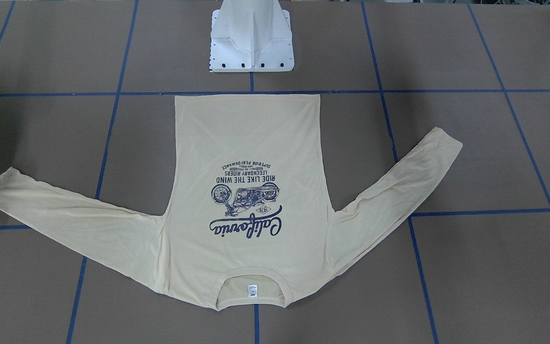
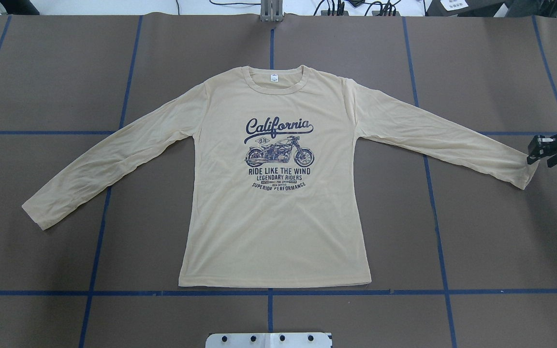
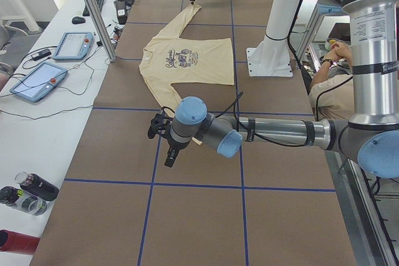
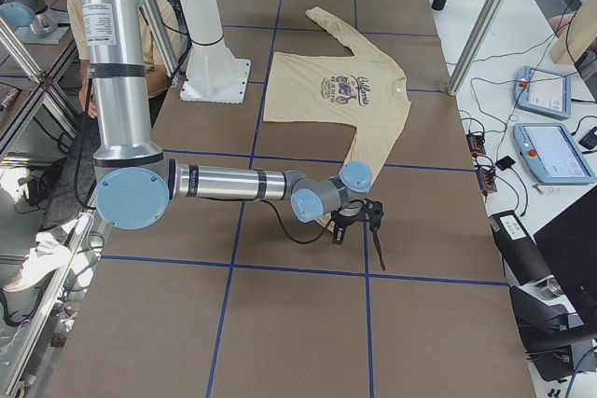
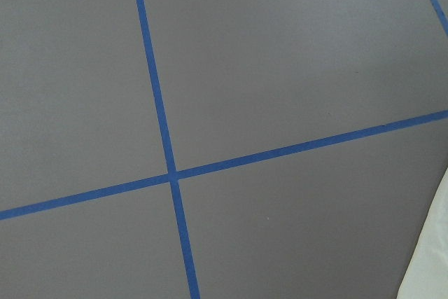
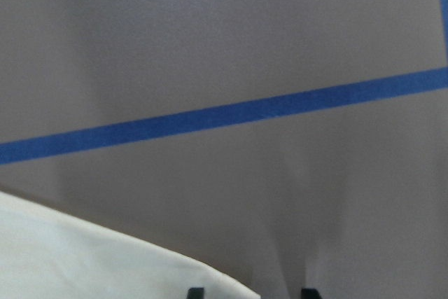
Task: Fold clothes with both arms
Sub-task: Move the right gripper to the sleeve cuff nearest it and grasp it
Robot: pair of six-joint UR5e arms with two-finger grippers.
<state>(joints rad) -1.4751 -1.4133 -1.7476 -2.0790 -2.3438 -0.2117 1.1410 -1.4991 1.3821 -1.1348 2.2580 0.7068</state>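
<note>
The pale cream-yellow long-sleeved T-shirt (image 2: 276, 203) lies flat and face up on the brown table, with both sleeves spread and the navy "California" print showing; it also shows in the front-facing view (image 1: 248, 191). My right gripper (image 2: 539, 155) is at the cuff of the shirt's right-hand sleeve (image 2: 520, 169). In the right wrist view its two fingertips (image 6: 196, 290) stand apart over the edge of the cuff (image 6: 105, 257), and it is closing. My left gripper (image 3: 163, 141) is raised beside the other cuff. It is outside the overhead view and it is open.
The white pedestal base (image 1: 252, 43) stands just behind the shirt's hem. Blue tape lines (image 2: 269, 292) grid the table. A side bench holds tablets (image 3: 37, 82) and bottles (image 3: 28, 194). A seated person (image 3: 333, 85) is behind the robot. Metal frame posts (image 4: 485, 25) stand at the table's far edge.
</note>
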